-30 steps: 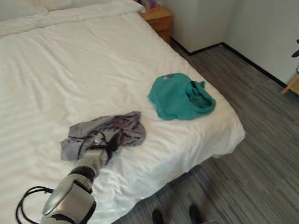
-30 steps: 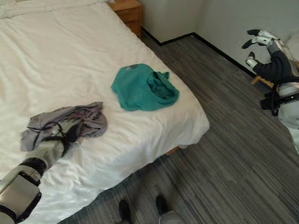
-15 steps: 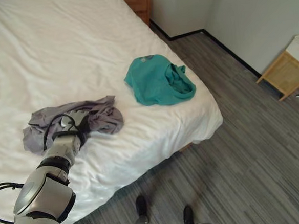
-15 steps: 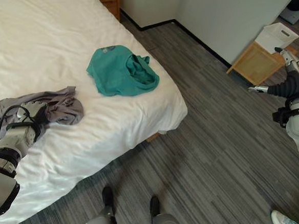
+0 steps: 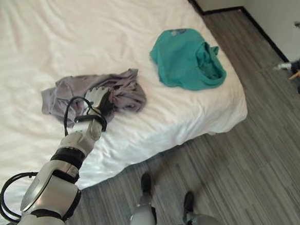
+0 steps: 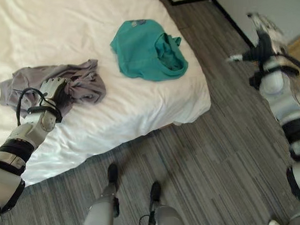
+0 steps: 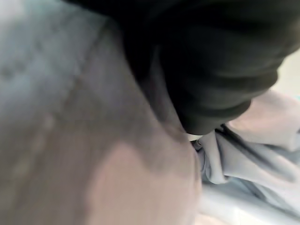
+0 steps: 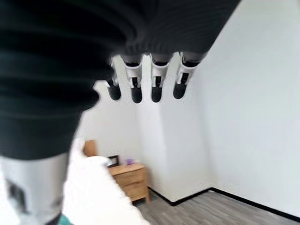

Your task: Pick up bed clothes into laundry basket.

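The left hand [image 5: 98, 99] reaches over the near edge of the bed [image 5: 42, 43] and lies on the crumpled grey garment [image 5: 120, 91], fingers curled and pressed down into the cloth. Whether they have actually gathered any fabric, I cannot tell; in its wrist view grey folds [image 7: 243, 159] crowd right up against the dark cover. The grey garment lies crumpled on the white sheet, close to the bed's near edge, one side bunched under the hand. Further along toward the foot corner, well apart from the grey one, the teal garment [image 5: 187, 58] lies rumpled on the sheet, untouched, not far from the bed's side edge. Out over the grey striped floor [image 6: 209, 154], off the foot of the bed, the right hand [image 6: 260, 35] is up in the air, fingers [image 8: 136, 86] straight and relaxed, holding nothing. Past those fingers, far across the room, a wooden nightstand [image 8: 129, 180] stands in the corner against the white wall [image 8: 243, 117].
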Robot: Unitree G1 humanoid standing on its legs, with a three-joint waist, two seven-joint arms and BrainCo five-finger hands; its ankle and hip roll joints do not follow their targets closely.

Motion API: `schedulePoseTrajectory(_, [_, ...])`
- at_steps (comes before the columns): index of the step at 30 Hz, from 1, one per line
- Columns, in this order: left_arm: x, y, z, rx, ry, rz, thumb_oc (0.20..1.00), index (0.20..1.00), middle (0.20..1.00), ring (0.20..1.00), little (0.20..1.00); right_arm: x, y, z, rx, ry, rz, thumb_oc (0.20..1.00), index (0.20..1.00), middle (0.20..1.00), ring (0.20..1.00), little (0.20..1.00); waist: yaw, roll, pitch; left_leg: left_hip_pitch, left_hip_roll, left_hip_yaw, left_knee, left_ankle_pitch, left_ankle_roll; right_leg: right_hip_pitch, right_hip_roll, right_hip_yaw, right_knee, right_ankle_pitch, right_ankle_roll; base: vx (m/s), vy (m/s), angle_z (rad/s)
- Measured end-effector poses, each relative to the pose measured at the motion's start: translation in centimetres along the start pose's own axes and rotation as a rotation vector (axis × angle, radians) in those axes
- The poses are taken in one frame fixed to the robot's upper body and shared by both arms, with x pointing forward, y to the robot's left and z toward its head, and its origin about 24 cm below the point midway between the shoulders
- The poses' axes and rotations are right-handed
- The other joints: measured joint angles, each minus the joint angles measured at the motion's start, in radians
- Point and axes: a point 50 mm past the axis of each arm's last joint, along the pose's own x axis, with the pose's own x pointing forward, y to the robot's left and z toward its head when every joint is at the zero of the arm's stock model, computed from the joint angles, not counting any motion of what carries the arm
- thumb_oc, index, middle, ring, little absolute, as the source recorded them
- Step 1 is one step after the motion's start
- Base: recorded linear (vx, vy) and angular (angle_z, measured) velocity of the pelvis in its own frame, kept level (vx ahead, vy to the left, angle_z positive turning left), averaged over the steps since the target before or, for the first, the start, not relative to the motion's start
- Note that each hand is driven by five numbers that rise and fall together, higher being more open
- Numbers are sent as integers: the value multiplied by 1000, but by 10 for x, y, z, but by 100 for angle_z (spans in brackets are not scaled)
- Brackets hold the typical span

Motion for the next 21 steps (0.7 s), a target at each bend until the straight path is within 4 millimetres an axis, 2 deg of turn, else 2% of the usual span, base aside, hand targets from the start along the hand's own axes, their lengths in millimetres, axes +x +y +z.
schedulePoseTrajectory(2, [11,13,23,-53,-76,65,200,200,200,200,200,20,-21,20,9,-31,-60,1000,1000,1000,1000,1000,20,3,25,-34,2,-18,1,23,11,-22,7,-2,0,2,-2,-63,-32,32])
schedulePoseTrajectory(3, [13,15,27,-66,-94,77,200,200,200,200,200,24,-21,27,8,-49,-59,1000,1000,1000,1000,1000,20,4,26,-47,0,-33,1,30,14,-25,10,-2,0,2,-2,-38,-23,49])
schedulePoseTrajectory(5, [16,19,33,-76,-116,103,200,200,200,200,200,33,-12,43,22,-58,-37,1000,1000,1000,1000,1000,23,4,28,-64,-1,-66,1,30,12,-28,14,8,-1,2,-2,-59,-18,46])
schedulePoseTrajectory(7, [20,29,44,-89,-158,143,200,200,200,200,200,41,-14,58,40,-75,-47,1000,1000,1000,1000,1000,46,6,35,-93,-1,-80,1,32,9,-51,18,9,0,1,-1,-57,-20,21])
schedulePoseTrajectory(9, [25,40,57,-109,-201,210,200,200,200,200,200,49,-14,88,71,-142,-55,1000,1000,1000,1000,1000,63,13,52,-133,-1,-86,1,44,5,-87,22,8,0,1,-1,-80,-51,6])
schedulePoseTrajectory(12, [31,49,74,-137,-241,271,200,200,200,200,200,49,10,115,123,-190,11,1000,1000,1000,1000,1000,77,13,76,-165,2,-99,1,50,1,-113,29,5,0,-1,2,-61,-51,9])
schedulePoseTrajectory(16, [42,79,91,-204,-293,373,200,200,200,200,200,47,25,128,164,-197,48,1000,1000,1000,1000,1000,79,25,108,-240,2,-134,1,74,-8,-170,40,6,0,-7,9,-61,-43,20])
schedulePoseTrajectory(19, [47,92,104,-234,-334,410,200,200,200,200,200,47,40,95,91,-61,100,1000,1000,1000,1000,1000,85,33,125,-272,-3,-139,1,79,-21,-195,36,9,0,-15,15,-40,-3,4])
schedulePoseTrajectory(21, [47,97,102,-233,-328,425,200,200,200,200,200,51,28,93,76,-51,77,1000,1000,1000,1000,1000,72,40,129,-284,-6,-134,1,83,-25,-211,31,19,0,-14,14,-13,11,-5])
